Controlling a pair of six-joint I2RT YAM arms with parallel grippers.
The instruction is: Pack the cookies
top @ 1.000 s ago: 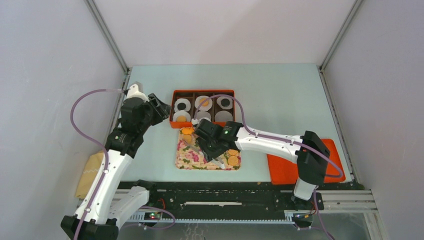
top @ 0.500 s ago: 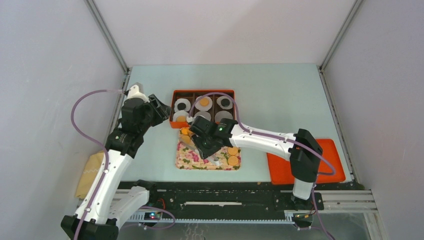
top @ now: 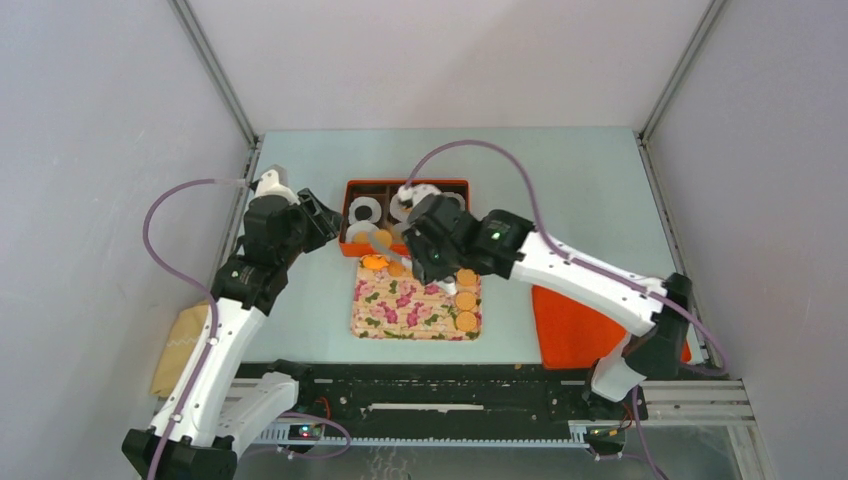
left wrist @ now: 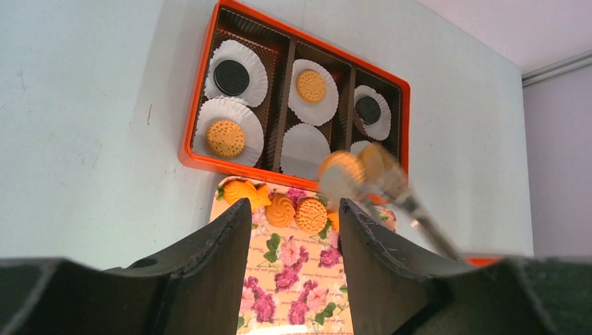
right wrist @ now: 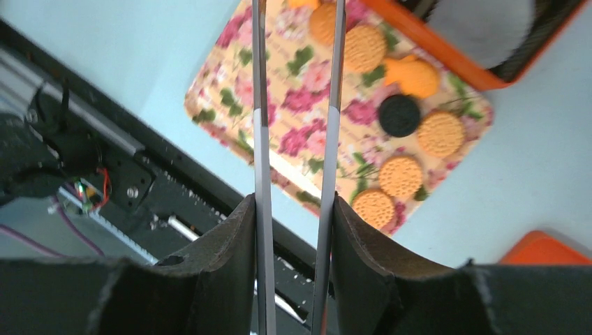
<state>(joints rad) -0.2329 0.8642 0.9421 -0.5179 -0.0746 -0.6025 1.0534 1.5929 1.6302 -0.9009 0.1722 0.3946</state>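
My right gripper (top: 432, 258) (right wrist: 293, 202) is shut on metal tongs (right wrist: 260, 139) that reach toward the orange box (top: 347, 215). In the left wrist view a blurred golden cookie (left wrist: 341, 167) sits at the tongs' tip, above the box's near edge. The box (left wrist: 188, 153) holds paper cups with black cookies (left wrist: 231, 77) and golden cookies (left wrist: 225, 138). Two cups are empty. More cookies (right wrist: 400, 176) and a black one (right wrist: 399, 115) lie on the floral tray (top: 400, 310). My left gripper (top: 325, 220) (left wrist: 293, 209) hangs open left of the box, holding nothing.
An orange lid (top: 590, 335) lies at the right near edge, partly under my right arm. A tan bag (top: 180, 350) rests at the left edge. A black rail (top: 450, 385) runs along the front. Grey walls enclose the table.
My right arm has swung away from the floral tray toward the box, carrying the tongs with it. The left arm has not moved.
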